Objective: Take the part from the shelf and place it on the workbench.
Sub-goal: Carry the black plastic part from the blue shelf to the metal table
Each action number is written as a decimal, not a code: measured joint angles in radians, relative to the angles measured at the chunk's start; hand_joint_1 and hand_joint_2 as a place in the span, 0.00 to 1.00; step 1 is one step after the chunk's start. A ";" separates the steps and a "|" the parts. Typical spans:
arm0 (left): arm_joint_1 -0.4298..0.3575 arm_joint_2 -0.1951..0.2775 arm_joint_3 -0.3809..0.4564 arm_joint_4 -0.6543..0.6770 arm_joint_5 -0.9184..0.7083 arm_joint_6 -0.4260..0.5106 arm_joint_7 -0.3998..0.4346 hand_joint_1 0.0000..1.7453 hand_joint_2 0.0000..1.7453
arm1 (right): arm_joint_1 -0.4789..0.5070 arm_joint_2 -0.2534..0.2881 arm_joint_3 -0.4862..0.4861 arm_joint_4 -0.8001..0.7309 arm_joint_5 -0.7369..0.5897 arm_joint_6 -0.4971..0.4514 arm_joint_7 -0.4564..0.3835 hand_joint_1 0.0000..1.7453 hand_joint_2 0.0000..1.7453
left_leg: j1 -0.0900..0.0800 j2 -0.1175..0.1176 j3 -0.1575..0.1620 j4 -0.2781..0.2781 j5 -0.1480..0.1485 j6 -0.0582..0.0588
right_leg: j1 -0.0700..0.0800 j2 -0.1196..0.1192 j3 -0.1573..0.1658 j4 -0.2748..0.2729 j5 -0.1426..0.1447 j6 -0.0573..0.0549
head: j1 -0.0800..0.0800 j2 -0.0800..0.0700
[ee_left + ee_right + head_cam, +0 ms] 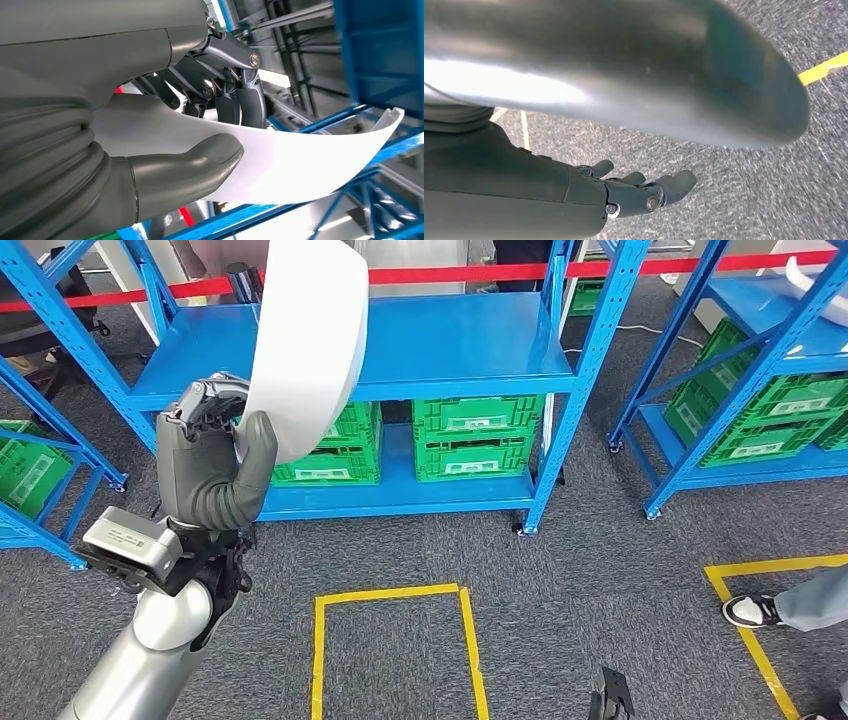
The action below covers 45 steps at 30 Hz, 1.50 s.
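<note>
The blue shelf (pixel 430 345) stands directly ahead, green crates (pixel 475 435) stored on its lower level. The white curved part (pixel 305 340) is held clear above the shelf's front edge, its long axis running upward and away from the left hand (pixel 215 455), which pinches its lower end between thumb and fingers. The right hand (pixel 634 192) hangs over carpet, fingers loosely spread, holding nothing. No table is visible, so a turn is likely required.

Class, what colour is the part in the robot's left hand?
White; the part shows best in the head view.
</note>
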 joint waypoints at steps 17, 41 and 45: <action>-0.004 -0.002 0.001 0.023 -0.002 0.000 -0.002 1.00 1.00 | 0.001 -0.002 -0.001 -0.001 0.000 0.002 -0.003 0.00 0.00 | -0.008 0.011 -0.212 0.017 0.183 0.017 | 0.008 0.008 0.179 -0.006 -0.177 0.001 | 0.008 0.000; -0.003 -0.015 0.013 0.064 0.004 -0.006 -0.012 1.00 1.00 | 0.007 -0.002 -0.018 0.000 -0.011 0.004 -0.031 0.00 0.00 | -0.007 0.010 -0.139 -0.001 0.103 0.051 | 0.001 0.003 -0.039 0.284 -0.164 0.031 | 0.006 0.000; -0.004 -0.026 0.016 0.065 0.004 -0.014 -0.015 1.00 1.00 | 0.003 -0.001 -0.021 0.000 -0.013 0.002 -0.034 0.00 0.00 | -0.010 0.010 -0.187 0.020 0.132 0.037 | 0.010 0.005 0.144 0.041 -0.151 0.012 | 0.007 0.000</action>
